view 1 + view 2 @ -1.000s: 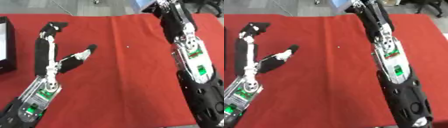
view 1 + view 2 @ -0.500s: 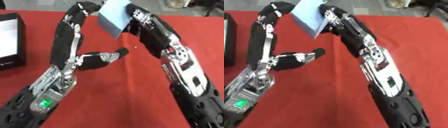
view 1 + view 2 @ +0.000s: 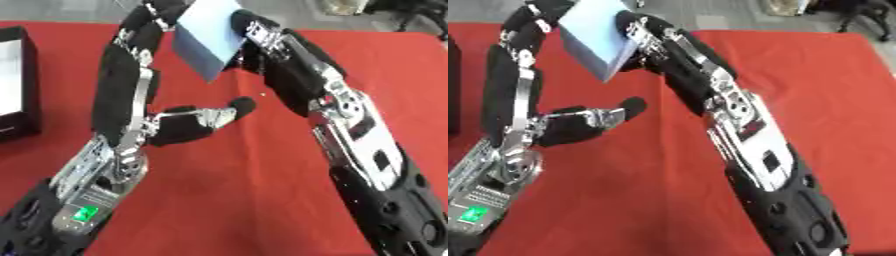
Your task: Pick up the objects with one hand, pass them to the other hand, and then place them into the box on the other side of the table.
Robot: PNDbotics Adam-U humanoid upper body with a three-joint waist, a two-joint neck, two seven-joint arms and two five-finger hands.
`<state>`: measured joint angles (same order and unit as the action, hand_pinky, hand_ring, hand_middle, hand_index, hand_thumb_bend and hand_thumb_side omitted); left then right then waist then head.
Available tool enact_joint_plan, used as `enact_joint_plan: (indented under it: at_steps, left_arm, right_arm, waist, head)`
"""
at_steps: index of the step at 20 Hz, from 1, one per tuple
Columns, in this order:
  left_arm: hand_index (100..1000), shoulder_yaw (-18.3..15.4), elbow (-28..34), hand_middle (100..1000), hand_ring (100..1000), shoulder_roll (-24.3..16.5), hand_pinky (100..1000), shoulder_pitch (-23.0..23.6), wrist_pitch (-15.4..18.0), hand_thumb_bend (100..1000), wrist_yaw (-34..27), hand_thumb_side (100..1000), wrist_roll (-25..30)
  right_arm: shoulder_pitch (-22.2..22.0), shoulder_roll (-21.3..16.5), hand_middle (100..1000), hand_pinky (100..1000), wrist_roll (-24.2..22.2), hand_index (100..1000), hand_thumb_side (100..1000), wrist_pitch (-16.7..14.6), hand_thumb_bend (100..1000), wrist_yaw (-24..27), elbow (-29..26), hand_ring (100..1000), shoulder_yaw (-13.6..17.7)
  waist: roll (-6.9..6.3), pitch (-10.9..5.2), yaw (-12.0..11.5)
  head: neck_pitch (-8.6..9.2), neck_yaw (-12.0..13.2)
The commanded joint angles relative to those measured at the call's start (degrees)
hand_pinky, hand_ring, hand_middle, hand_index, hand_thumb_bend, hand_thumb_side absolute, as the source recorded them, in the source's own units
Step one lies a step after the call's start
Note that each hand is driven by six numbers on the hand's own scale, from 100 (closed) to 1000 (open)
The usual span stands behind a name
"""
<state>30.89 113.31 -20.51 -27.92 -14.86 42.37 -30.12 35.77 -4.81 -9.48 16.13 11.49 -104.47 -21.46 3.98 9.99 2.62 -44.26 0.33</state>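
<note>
Pale blue block (image 3: pixel 207 37) held aloft above red desk (image 3: pixel 262 165), pinched by right hand (image 3: pixel 255 40); left hand (image 3: pixel 153 22) curled against opposite face. Looks light, rigid, smooth-faced: best gripped across flat sides. Box (image 3: pixel 16 90) left of block.

Black arms, silver joints, green light on left forearm (image 3: pixel 85 214).

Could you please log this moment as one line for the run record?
stage: handover | pale blue block held aloft between left hand and right hand | box at table's left edge
</note>
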Motion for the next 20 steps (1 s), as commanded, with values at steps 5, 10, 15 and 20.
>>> enact_joint_plan:
  at_steps: [5, 10, 15, 20]
  left_arm:
    - [779, 0.17, 1.28, 704, 706, 0.96, 763, -1.78, -0.49, 803, -3.13, 458, -2.72]
    - [740, 0.67, 1.28, 667, 676, 1.12, 753, -2.25, -1.61, 762, -4.84, 443, -4.1]
    - [708, 1.07, 1.28, 643, 653, 1.3, 742, -2.64, -2.64, 633, -5.81, 426, -5.25]
    - [650, 0.98, 1.28, 597, 615, 1.38, 725, -2.73, -3.04, 309, -5.77, 293, -6.94]
  right_arm:
    - [1.09, -0.24, 315, 741, -0.7, 751, 724, 1.72, 100, 0.64, -2.01, 664, -1.15]
    - [1.07, -0.38, 312, 741, -1.32, 751, 723, 2.44, 100, 0.6, -2.42, 664, -1.25]
    - [0.94, -0.42, 308, 739, -1.65, 750, 723, 2.73, 100, 0.21, -2.5, 663, -1.26]
    - [0.78, -0.38, 305, 738, -1.7, 750, 723, 3.11, 100, -0.3, -2.45, 662, -1.28]
  waist:
    - [0.55, -1.42, 0.03]
    - [0.52, -1.46, 0.11]
    - [0.5, -1.51, 0.14]
    - [0.49, -1.53, 0.15]
  head:
    - [0.14, -0.24]
    - [0.14, -0.03]
    - [0.14, 0.18]
    - [0.14, 0.27]
